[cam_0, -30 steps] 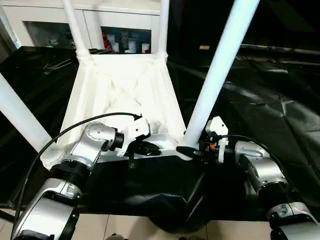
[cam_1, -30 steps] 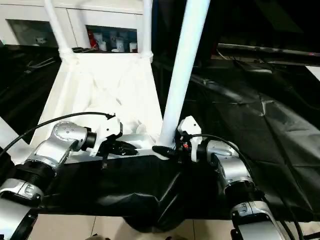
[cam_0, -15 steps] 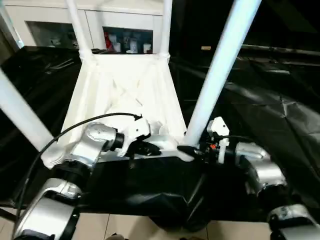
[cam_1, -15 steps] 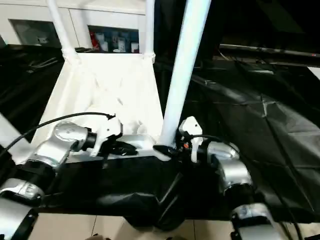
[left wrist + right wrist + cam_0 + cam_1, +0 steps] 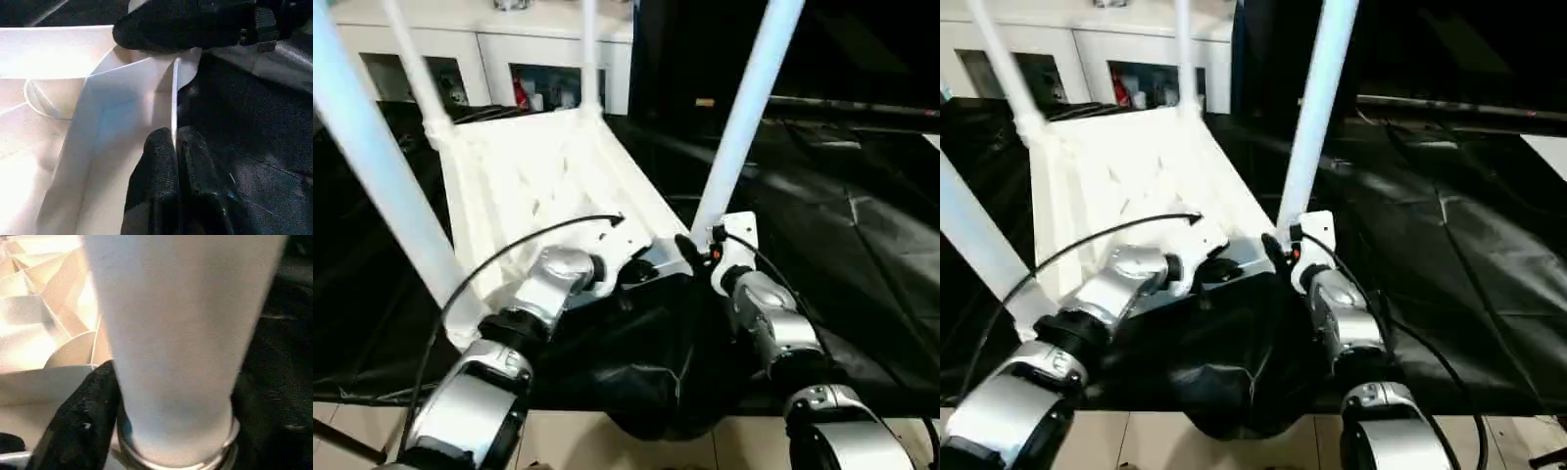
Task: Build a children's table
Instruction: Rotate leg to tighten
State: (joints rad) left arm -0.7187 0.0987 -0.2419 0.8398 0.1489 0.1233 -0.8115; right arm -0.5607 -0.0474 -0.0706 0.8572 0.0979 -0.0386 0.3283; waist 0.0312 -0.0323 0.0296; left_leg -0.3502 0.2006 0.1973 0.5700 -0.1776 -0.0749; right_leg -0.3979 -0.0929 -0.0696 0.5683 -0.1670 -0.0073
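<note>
The children's table lies upside down on the black cloth, its white ribbed tabletop (image 5: 538, 176) facing up. Four white legs stand in the corner sockets: near right (image 5: 744, 108), near left (image 5: 382, 166), and two far ones (image 5: 411, 59) (image 5: 587, 49). My left gripper (image 5: 641, 271) is shut on the thin near rim of the tabletop (image 5: 146, 93), which shows pinched between its fingers (image 5: 156, 161). My right gripper (image 5: 690, 250) is closed around the base of the near right leg (image 5: 176, 333), just above the socket ring. One black finger (image 5: 83, 416) presses against that leg; the other is hidden.
The black-draped work table (image 5: 842, 196) stretches wide to the right. Its cloth bunches over the front edge (image 5: 646, 392), above pale floor (image 5: 568, 441). A white cabinet (image 5: 509, 59) with small items on its shelves stands behind the far legs.
The children's table has shifted. The tabletop now lies skewed, its far end swung left and its near right corner farther from me. Both grippers moved with it, grips unchanged.
</note>
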